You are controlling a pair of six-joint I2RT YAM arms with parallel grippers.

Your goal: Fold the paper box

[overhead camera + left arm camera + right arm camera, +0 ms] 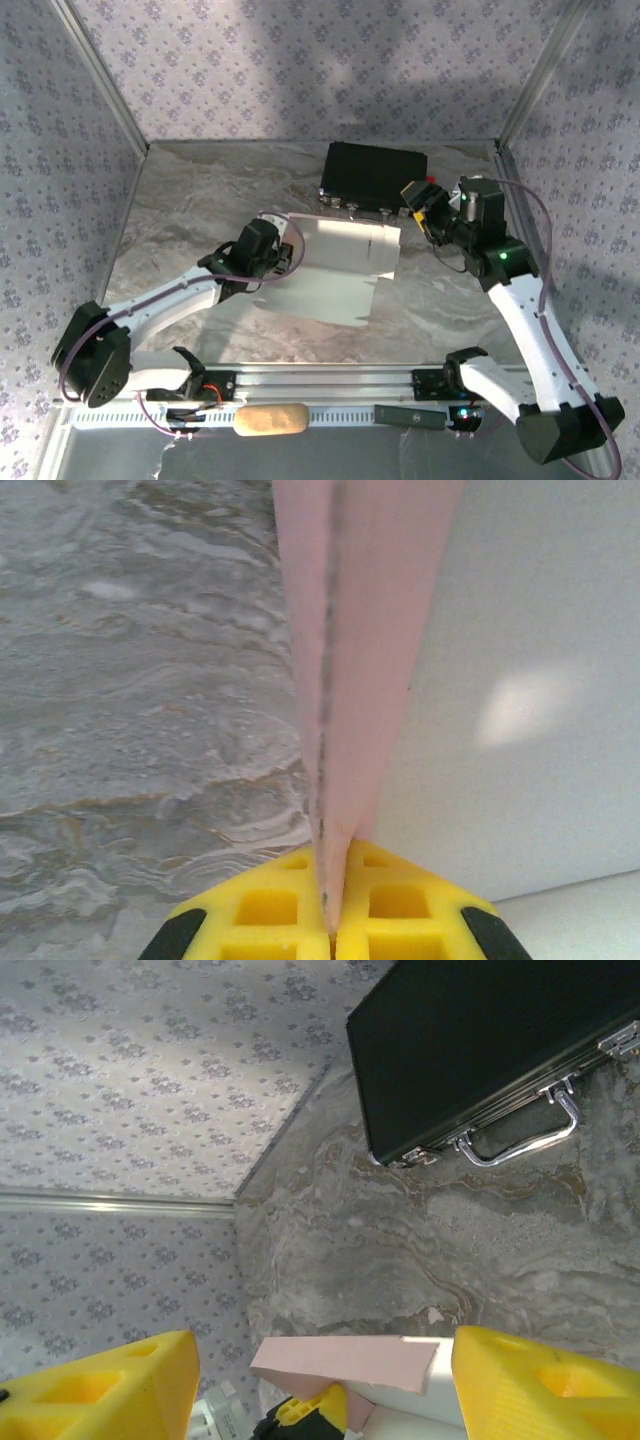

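The left gripper (pixel 330 925) is clenched on the paper box (pixel 350 680). Its yellow fingers (pixel 265 905) meet on a doubled pink edge that rises straight toward 12 o'clock in the left wrist view, with the card's whitish face spreading off toward 3 o'clock. Seen from above, this left gripper (pixel 283 255) sits at the sheet's 9 o'clock edge.

The right gripper (pixel 325 1385) is released. Its yellow fingers (pixel 540 1380) stand wide apart, with a pink flap (pixel 345 1360) lying between them and touching neither. From above, the right gripper (pixel 425 208) hovers just off the sheet's 2 o'clock corner.

The paper box (pixel 340 270) lies pale face up in the middle of the marbled table (pixel 190 200). Its long axis runs roughly from 9 to 3 o'clock, tipped a little toward 4. The cut slits and tabs appear to be along the 3 o'clock side.

At 12 o'clock from the sheet, just beyond its far edge, sits the black hard case (pixel 372 172), its metal handle (pixel 520 1138) facing the sheet.

The card looks thin and light, stiff enough to hold a crease but easy to buckle or tear at the slits. It would likely slide on the smooth table unless pinned. The best hold is probably on a flap edge close to a score line, away from the rounded tabs, with the opposite side held down.
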